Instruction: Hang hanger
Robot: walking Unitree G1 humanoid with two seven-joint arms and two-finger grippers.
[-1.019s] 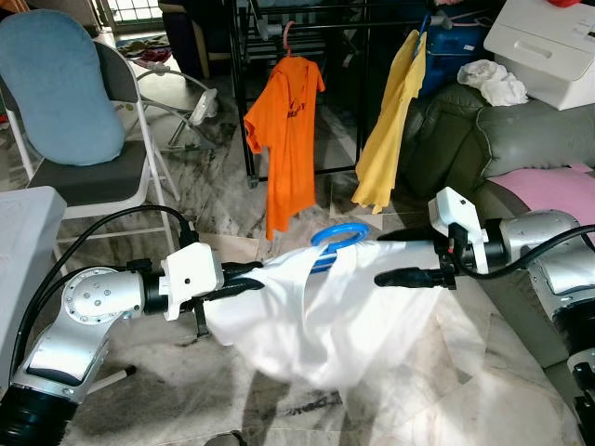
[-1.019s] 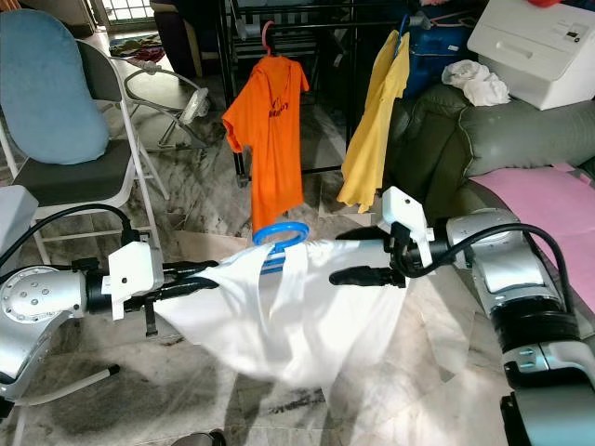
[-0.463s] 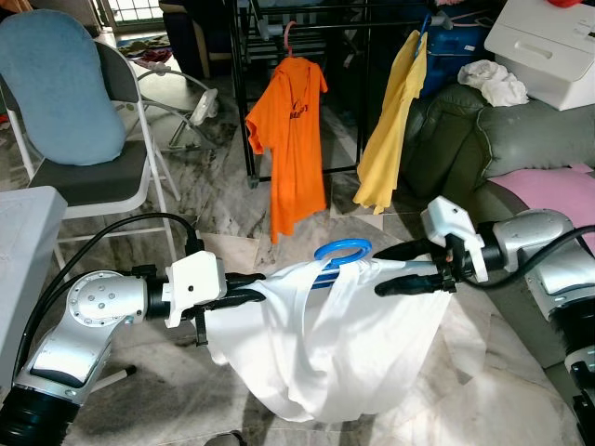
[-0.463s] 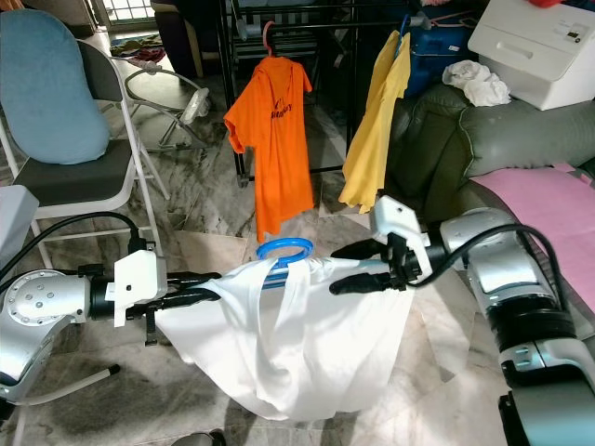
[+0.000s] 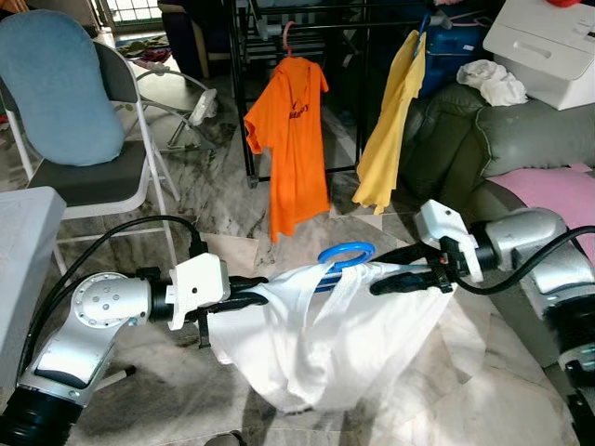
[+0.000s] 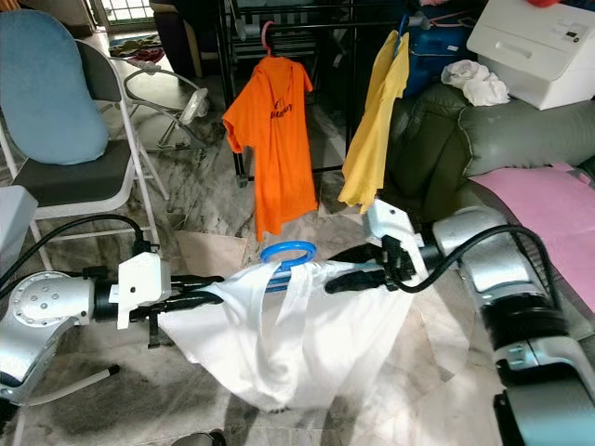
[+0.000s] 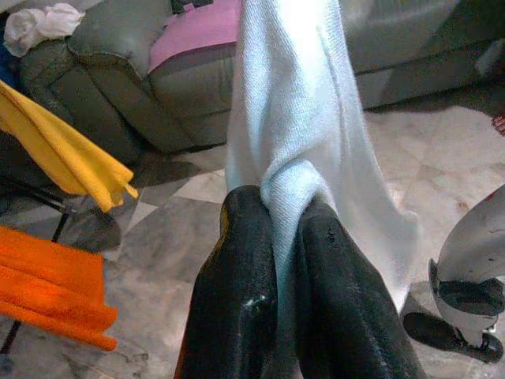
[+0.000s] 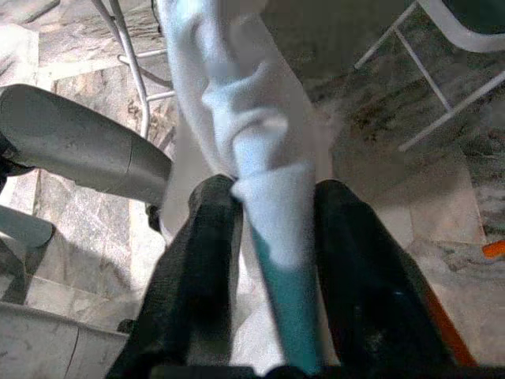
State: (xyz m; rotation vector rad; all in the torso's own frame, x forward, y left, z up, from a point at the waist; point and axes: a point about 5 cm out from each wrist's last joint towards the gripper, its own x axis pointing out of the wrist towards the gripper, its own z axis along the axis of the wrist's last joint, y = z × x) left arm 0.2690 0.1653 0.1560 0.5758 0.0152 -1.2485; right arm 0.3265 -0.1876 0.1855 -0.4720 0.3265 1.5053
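I have a white shirt [image 5: 325,334] stretched between both arms in front of me, above the marble floor [image 5: 483,390]. My left gripper [image 5: 253,295] is clamped on one shoulder of the shirt; in the left wrist view its two black fingers [image 7: 245,308] pinch a bunched fold of the white cloth between them. My right gripper [image 5: 386,279] is open around the other shoulder, and in the right wrist view its fingers [image 8: 201,268] stand apart on either side of the cloth together with a blue arm of the hanger running through it. The blue hanger [image 5: 346,255] sits inside the shirt, with its looped hook sticking up out of the neck opening, roughly midway between my two grippers. The shirt's body sags down below them.

Beyond it stands a black clothes rack [image 5: 244,93]. An orange shirt [image 5: 293,139] hangs from it on a pink hanger [image 5: 288,35], and a yellow shirt [image 5: 390,130] hangs further to my right. A folding chair [image 5: 93,177] with a blue cushion [image 5: 58,84] is on my left, and a grey-green sofa [image 5: 502,139] with a pink cloth [image 5: 558,190] on my right.
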